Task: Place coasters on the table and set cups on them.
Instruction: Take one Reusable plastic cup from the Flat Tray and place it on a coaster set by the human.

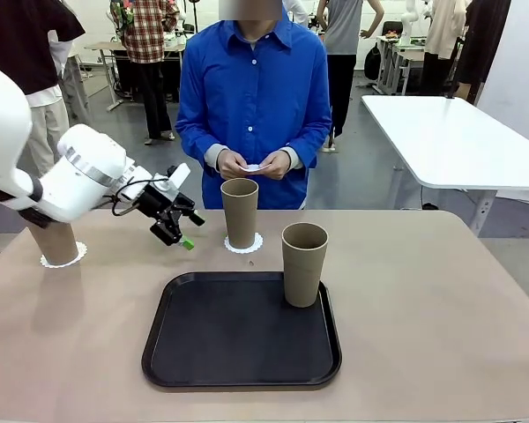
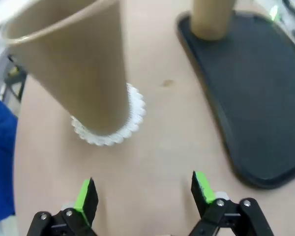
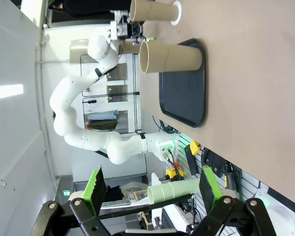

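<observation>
The left gripper [image 1: 182, 232], jaws apart and empty, hangs beyond the far-left corner of the black tray [image 1: 229, 339]; the right gripper [image 3: 152, 184] gapes too; a matte tan tapered cup [image 1: 240, 211] stands upright, rim up, on a lacy round coaster [image 1: 245, 246] just behind the tray; a second cup [image 1: 303, 264] stands on the tray.

a robotics lab: a white robot arm [image 1: 70, 176] hangs over the tan table [image 1: 441, 291]; beyond that table stand a white table [image 1: 458, 132], more desks [image 1: 404, 53] and people [image 1: 145, 44] standing about.
</observation>
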Robot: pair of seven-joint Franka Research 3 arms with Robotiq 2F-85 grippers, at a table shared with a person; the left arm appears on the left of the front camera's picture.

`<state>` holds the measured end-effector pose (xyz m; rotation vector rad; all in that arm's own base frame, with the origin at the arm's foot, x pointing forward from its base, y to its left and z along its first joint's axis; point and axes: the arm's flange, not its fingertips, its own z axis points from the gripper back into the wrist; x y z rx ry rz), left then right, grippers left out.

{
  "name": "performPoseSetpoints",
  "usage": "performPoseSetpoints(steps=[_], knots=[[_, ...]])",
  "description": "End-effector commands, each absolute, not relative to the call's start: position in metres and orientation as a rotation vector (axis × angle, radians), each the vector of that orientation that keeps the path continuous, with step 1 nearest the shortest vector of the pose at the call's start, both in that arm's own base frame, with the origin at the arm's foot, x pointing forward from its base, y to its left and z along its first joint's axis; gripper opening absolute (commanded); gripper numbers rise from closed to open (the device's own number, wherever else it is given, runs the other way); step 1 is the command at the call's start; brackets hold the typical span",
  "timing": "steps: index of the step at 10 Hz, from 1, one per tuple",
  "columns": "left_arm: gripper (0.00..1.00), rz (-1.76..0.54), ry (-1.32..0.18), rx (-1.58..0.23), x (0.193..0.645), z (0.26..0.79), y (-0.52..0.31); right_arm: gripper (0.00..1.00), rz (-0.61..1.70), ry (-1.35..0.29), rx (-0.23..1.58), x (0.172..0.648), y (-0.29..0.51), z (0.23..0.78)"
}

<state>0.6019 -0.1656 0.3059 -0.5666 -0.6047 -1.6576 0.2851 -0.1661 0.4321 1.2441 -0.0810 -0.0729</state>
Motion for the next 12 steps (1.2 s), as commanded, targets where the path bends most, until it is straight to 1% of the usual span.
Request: performPoseSetpoints(steps=[1,4,5,6,7,8,10,12], knots=[[1.0,-1.723,-0.423,-0.459,0.563,0.346,-0.176,1.0,-0.068,-0.086,1.255,0.284,-0.166,0.432],[1.0,-1.739,-0.28,-0.33,0.528,0.403,-0.179,1.0,-0.068,-0.086,1.255,0.284,-0.166,0.432],[1.0,-1.714,-0.255,-0.315,0.514,0.418,-0.182,1.0,-0.068,-0.086,1.255,0.284,-0.166,0.432],[1.0,-1.537,-0.259,-0.304,0.491,0.438,-0.191,1.0,-0.068,-0.086,1.255,0.284,-0.166,0.432],[1.0,-1.362,-0.234,-0.231,0.475,0.452,-0.2,1.0,-0.068,-0.086,1.255,0.284,-0.166,0.432],[1.0,-1.317,-0.236,-0.209,0.468,0.467,-0.204,1.0,-0.068,-0.086,1.255,0.284,-0.166,0.432],[1.0,-1.154,-0.291,-0.106,0.46,0.488,-0.209,1.0,-0.068,-0.086,1.255,0.284,-0.166,0.432],[1.0,-1.126,-0.295,-0.033,0.447,0.505,-0.211,1.0,-0.068,-0.086,1.255,0.284,-0.166,0.432]])
